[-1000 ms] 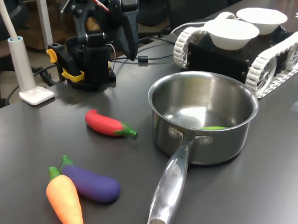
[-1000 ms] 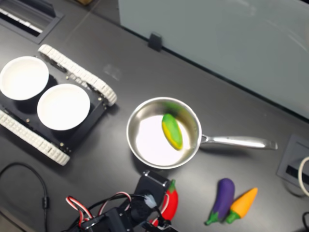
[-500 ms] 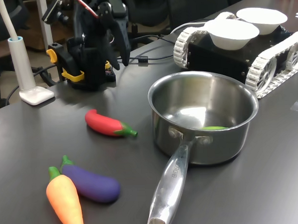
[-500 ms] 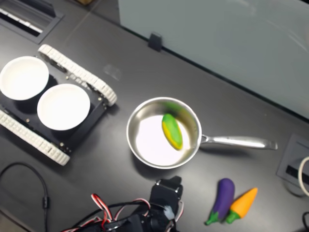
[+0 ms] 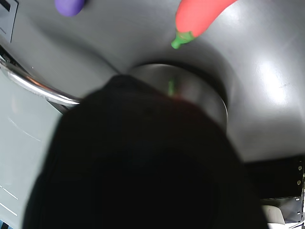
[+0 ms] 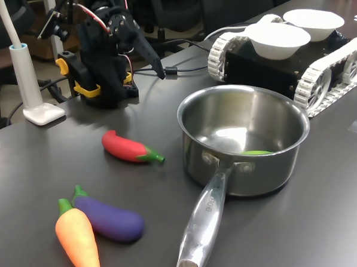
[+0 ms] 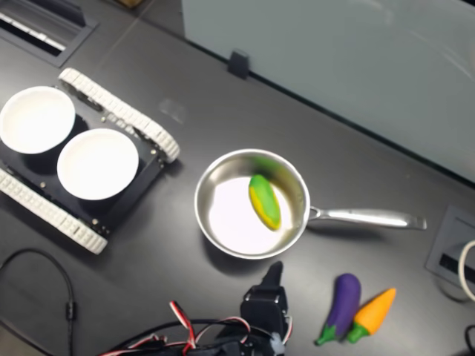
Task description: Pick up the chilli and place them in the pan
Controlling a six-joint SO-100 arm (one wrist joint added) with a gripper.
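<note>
The chilli lies on the dark tabletop in the first exterior view, red with its green stem tip pointing toward the pan, near it but not touching. In the second exterior view the chilli cannot be seen; the black arm covers the place below the pan. The wrist view shows only part of the chilli, cut off at the frame edge, with the green tip just beside the pan's steel rim.

The hand reaches out from the arm's base, raised above the tabletop and well apart from the chilli, holding nothing. It looks like one thin dark point in the first exterior view, so I cannot tell whether its fingers are apart or together. In the wrist view a large black blurred mass fills most of the frame and hides the fingers.

A green and yellow toy lies inside the pan; in the first exterior view only a sliver of it shows over the wall. The purple eggplant and the orange carrot lie touching, the carrot cut off by the frame edge. Two white bowls sit on a tracked vehicle
</note>
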